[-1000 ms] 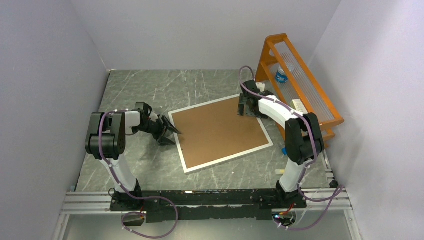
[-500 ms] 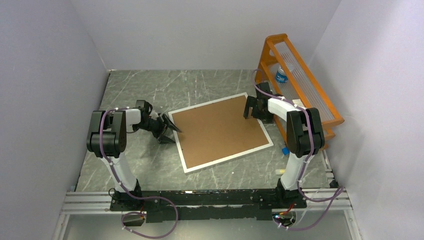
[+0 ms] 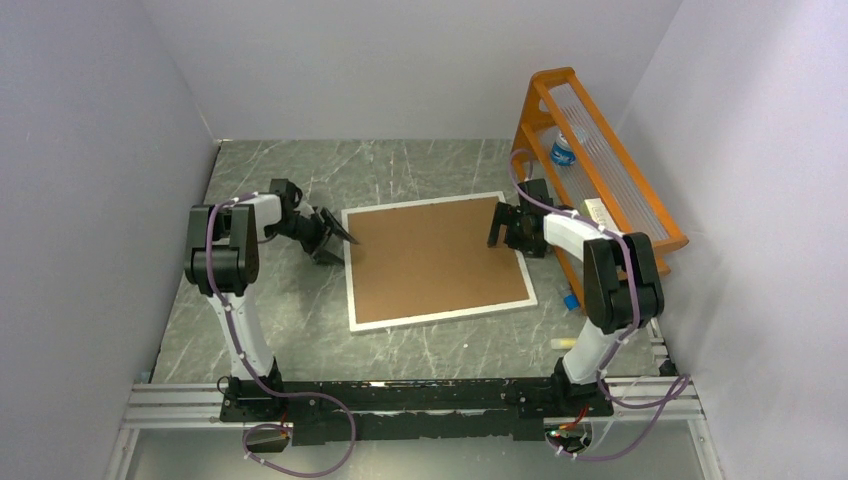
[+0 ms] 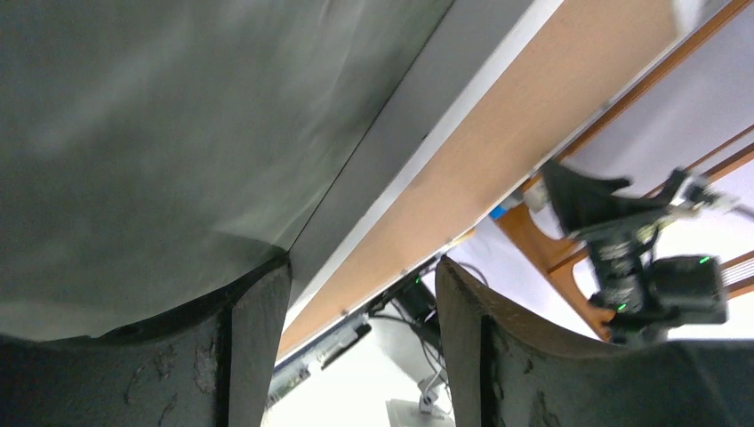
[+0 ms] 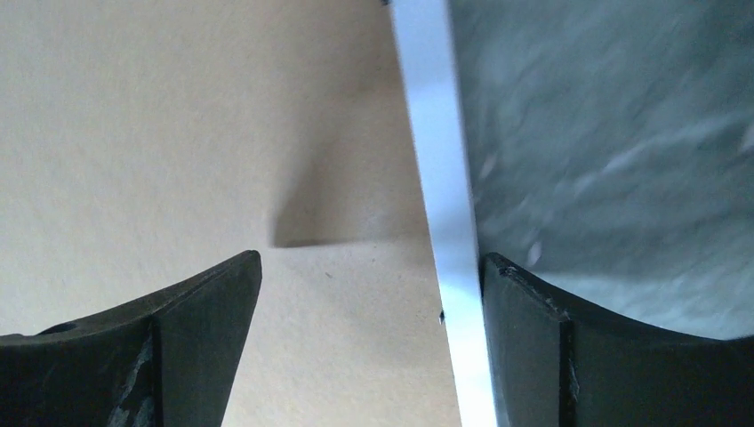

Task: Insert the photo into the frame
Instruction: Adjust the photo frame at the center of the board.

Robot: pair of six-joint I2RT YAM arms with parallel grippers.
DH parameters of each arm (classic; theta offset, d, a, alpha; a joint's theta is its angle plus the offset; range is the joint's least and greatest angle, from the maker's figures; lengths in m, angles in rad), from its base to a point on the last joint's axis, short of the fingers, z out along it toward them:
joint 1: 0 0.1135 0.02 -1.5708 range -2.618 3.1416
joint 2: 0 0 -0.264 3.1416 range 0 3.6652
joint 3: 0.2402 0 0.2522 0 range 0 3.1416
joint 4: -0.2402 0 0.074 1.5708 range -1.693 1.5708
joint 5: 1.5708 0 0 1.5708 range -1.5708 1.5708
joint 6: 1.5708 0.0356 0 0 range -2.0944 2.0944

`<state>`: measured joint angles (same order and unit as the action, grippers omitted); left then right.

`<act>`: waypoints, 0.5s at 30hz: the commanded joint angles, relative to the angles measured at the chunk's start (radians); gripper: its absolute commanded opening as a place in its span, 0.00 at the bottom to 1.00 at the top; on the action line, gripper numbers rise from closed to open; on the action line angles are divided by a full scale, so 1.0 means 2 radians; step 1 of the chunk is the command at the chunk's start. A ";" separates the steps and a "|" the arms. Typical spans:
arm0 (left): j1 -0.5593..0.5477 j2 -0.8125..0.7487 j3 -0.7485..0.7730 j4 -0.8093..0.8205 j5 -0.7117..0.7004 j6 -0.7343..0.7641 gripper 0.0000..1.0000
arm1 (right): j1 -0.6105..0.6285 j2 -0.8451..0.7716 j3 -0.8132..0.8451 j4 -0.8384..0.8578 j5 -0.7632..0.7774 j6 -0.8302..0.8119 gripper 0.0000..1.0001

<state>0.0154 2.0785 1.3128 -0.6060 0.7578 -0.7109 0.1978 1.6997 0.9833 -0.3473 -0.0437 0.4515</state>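
The frame lies flat on the marble table, with a narrow white-silver border around a brown backing board. The photo is out of view. My left gripper stands open at the frame's far left corner. In the left wrist view the frame's edge runs between the jaws of the left gripper, which grip nothing. My right gripper is open over the frame's right side. In the right wrist view the right gripper straddles the border, one finger over the board, the other outside.
An orange rack stands along the right wall and holds a bottle. A small blue item and a pale one lie near the right arm's base. Walls close in the table on three sides.
The frame has turned clockwise and now lies squarer to the table. The left gripper has moved toward the back with the frame's corner. The right gripper has shifted nearer along the right edge.
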 commanded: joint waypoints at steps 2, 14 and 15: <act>-0.009 0.077 0.074 0.061 -0.004 0.012 0.64 | 0.100 -0.059 -0.074 0.028 -0.147 0.136 0.94; 0.023 0.196 0.255 0.063 0.025 0.070 0.61 | 0.225 -0.127 -0.145 0.081 -0.120 0.217 0.94; 0.031 0.192 0.256 0.063 0.016 0.070 0.62 | 0.225 -0.142 -0.140 0.050 -0.092 0.212 0.94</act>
<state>0.0864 2.4065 1.8111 -0.3779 0.8253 -0.6445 0.6289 1.4708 0.7204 -0.2649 -0.2161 0.7921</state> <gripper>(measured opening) 0.604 0.943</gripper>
